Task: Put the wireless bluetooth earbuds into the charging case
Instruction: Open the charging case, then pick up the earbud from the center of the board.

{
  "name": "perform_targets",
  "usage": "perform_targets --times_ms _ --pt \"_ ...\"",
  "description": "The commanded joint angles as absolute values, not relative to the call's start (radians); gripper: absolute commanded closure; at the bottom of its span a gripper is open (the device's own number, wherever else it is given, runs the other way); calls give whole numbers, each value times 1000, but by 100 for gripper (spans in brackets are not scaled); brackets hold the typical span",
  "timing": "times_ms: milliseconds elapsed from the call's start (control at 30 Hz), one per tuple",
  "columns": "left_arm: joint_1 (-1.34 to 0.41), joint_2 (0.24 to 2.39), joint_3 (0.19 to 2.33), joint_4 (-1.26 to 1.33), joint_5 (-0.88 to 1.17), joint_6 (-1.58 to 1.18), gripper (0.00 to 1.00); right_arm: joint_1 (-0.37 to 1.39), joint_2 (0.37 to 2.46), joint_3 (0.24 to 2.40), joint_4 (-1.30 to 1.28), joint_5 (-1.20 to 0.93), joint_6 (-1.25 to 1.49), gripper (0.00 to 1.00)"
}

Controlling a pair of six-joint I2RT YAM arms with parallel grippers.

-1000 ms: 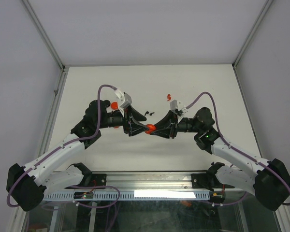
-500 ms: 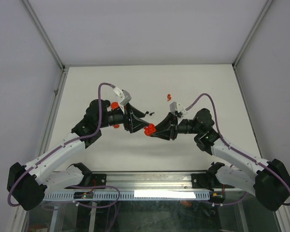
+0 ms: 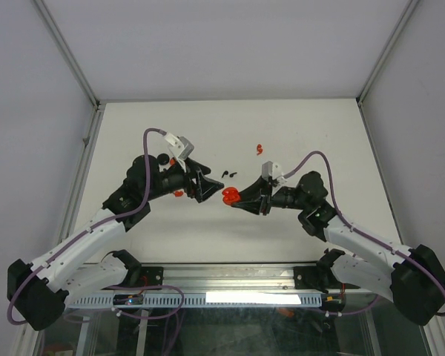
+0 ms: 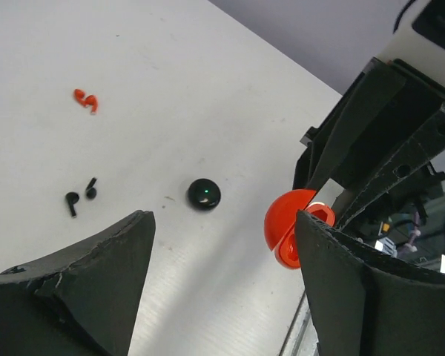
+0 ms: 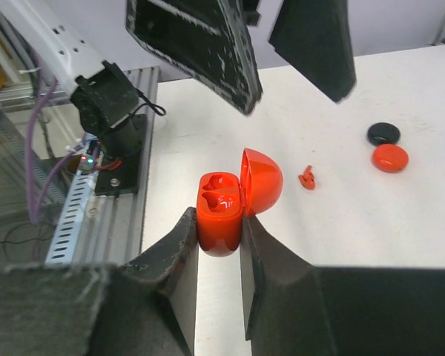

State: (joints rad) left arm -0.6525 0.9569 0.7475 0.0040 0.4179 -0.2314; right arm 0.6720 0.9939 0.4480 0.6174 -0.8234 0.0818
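The charging case (image 5: 221, 200) has its base buried between the right claw's (image 5: 217, 219) fingers (image 5: 179, 248) — in the left wrist view, the left claw (image 4: 226, 219) cuts off its lower half. From above, the black earbuds (image 3: 225, 175) are specks — shapes unreadable.

Seen from above, the open red charging case (image 3: 228, 196), pinched in the right gripper (image 3: 236, 200), blocks the table's centre. The left gripper (image 3: 205, 187) stands at its 10 o'clock with jaws apart, leaving a narrow gap between. Black earbuds (image 3: 228, 175) lie at 12 o'clock and red earbuds (image 3: 259, 148) at 1 o'clock. Bare tabletop (image 3: 230, 122) stretches beyond them.
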Motion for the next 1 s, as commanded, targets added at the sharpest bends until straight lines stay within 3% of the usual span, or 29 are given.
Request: perform_targets --times_ms 0,433,967 --pt "-640 892 791 -79 228 -244 22 677 966 413 709 -719 -3 100" --pt "-641 853 787 -368 -118 -402 14 677 950 309 904 -676 -72 100" --pt "-612 1098 883 -561 -257 -369 21 679 953 223 1035 -684 -72 100"
